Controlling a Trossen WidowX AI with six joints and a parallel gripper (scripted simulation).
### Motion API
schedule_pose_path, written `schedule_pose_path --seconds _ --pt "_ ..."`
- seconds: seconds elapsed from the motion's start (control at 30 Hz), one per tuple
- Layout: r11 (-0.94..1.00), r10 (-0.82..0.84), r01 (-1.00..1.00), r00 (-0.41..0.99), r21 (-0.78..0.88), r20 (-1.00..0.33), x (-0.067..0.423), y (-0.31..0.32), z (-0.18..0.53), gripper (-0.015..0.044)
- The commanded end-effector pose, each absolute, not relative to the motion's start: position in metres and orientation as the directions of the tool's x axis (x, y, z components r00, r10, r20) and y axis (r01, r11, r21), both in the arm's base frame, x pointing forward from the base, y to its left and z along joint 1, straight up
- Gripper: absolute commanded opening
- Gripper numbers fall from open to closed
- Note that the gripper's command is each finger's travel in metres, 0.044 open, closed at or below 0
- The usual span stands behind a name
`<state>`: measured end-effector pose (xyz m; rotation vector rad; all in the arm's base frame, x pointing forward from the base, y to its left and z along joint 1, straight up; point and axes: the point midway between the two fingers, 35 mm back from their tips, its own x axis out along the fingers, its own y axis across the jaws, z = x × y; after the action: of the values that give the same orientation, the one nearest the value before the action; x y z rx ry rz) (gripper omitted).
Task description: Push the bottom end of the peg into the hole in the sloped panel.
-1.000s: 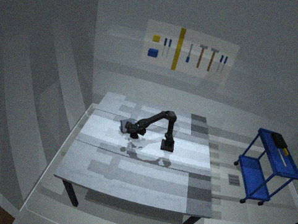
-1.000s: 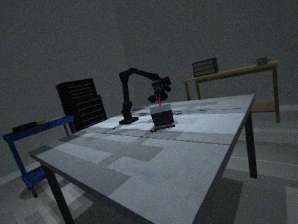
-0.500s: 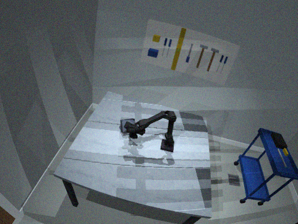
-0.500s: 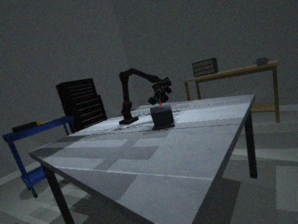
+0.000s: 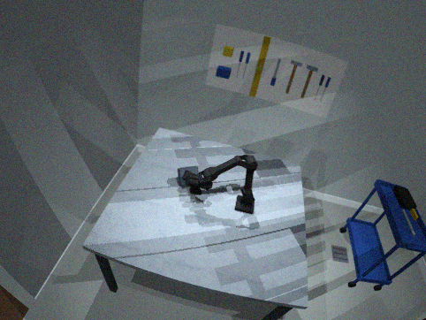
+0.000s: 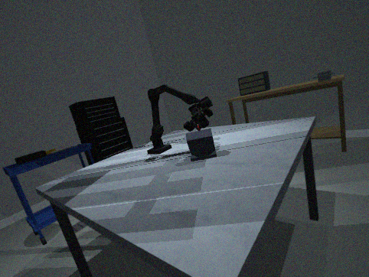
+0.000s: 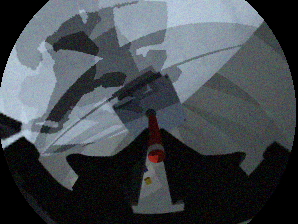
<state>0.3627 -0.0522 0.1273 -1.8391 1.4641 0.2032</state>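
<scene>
- The gripper (image 6: pixel 197 123) is clamped on the red peg (image 7: pixel 153 141), which hangs just above the sloped panel block (image 6: pixel 201 145) on the table (image 6: pixel 268 161); the peg is not yet seated, I judge
- The hole is visible in the wrist view, so alignment can be checked
- Risk: a tilted or off-centre push may jam the tip on the panel face, or slip the peg in the fingers; releasing early may let it topple
- Count: one arm (image 5: pixel 225 167), one peg, one panel block, one blue cart (image 5: pixel 384 208)
</scene>
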Motion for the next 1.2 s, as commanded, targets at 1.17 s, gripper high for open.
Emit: schedule_pose_path --seconds 1.17 --pt "-0.051 -0.771 -0.886 0.328 -0.460 -0.546 0.368 -0.069 0.116 0.0000"
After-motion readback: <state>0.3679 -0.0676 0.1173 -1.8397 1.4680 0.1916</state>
